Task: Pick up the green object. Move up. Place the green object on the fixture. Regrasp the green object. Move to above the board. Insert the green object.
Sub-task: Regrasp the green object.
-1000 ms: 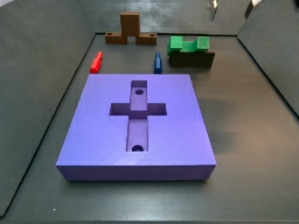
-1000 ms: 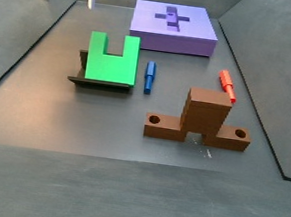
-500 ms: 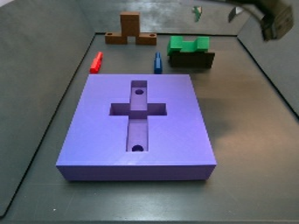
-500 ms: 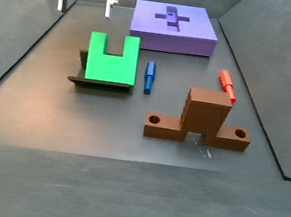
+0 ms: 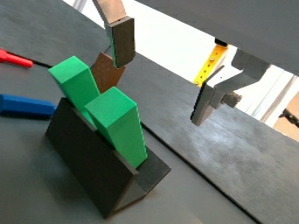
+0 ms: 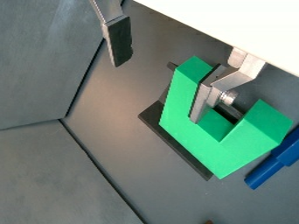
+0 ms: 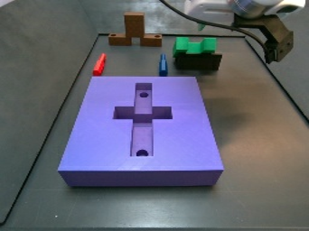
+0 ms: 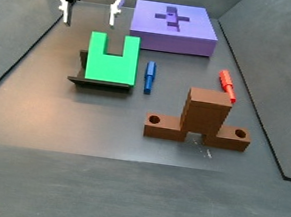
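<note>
- We are losing most of the arm past the upper edge of both side views; in one, only the pincer [image 8: 91,10] and its pale mount are showing.
- We are seeing the pincer hanging above the table [image 8: 47,158], its silver fingers [image 5: 121,40] standing apart with nothing between them.
- The green object [image 8: 112,58] is sitting on the fixture [image 8: 98,80], notch facing up; in a wrist view its two prongs [image 5: 117,122] are rising as bright green blocks.
- One finger [image 6: 225,90] is overlapping the green object [image 6: 219,122] in a wrist view; we cannot tell whether they are touching.
- The fixture [image 7: 197,61] is showing as a dark angled holder beneath the piece.
- A blue bar [image 8: 150,77] is lying just beside the fixture, with a red bar [image 8: 225,84] and a brown block [image 8: 199,120] farther off.
</note>
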You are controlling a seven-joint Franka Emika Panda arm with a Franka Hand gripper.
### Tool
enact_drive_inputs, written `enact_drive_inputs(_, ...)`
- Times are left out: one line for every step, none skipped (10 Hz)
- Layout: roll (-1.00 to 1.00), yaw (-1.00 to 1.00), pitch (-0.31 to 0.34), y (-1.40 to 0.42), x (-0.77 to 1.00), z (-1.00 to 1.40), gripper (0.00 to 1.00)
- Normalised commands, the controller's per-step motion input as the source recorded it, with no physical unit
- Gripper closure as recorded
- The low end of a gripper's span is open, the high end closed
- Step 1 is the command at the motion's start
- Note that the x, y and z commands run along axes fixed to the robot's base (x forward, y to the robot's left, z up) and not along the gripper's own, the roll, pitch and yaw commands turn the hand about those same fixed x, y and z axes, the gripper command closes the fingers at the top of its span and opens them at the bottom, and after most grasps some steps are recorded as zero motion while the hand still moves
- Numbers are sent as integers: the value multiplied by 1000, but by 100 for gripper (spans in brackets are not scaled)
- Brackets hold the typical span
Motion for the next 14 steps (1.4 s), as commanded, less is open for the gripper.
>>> enact_drive_inputs(246, 157, 0, -71, 74, -300, 0)
enact_drive_inputs(149, 123, 0, -17, 40, -357, 0)
enact_drive_inputs(169, 97, -17, 0, 0, -357, 0)
enact_drive_inputs(163, 94, 0, 0, 26, -343, 0)
enact_drive_inputs(114, 94, -20, 0, 0, -314, 0)
enact_drive_inputs(100, 89, -20, 0, 0, -274, 0)
enact_drive_inputs(111, 80, -20, 0, 0, -283, 0)
enact_drive_inputs(120, 57, -14, 0, 0, -294, 0)
enact_drive_inputs(83, 37, -20, 0, 0, -286, 0)
enact_drive_inputs(89, 9, -6, 0, 0, -251, 0)
enact_drive_inputs(134, 0, 0, 0, 0, -197, 0)
enact_drive_inputs(194, 0, 0, 0, 0, -14, 0)
enact_drive_inputs(254, -11, 11, 0, 0, 0, 0)
enact_drive_inputs(283, -46, 34, 0, 0, 0, 0)
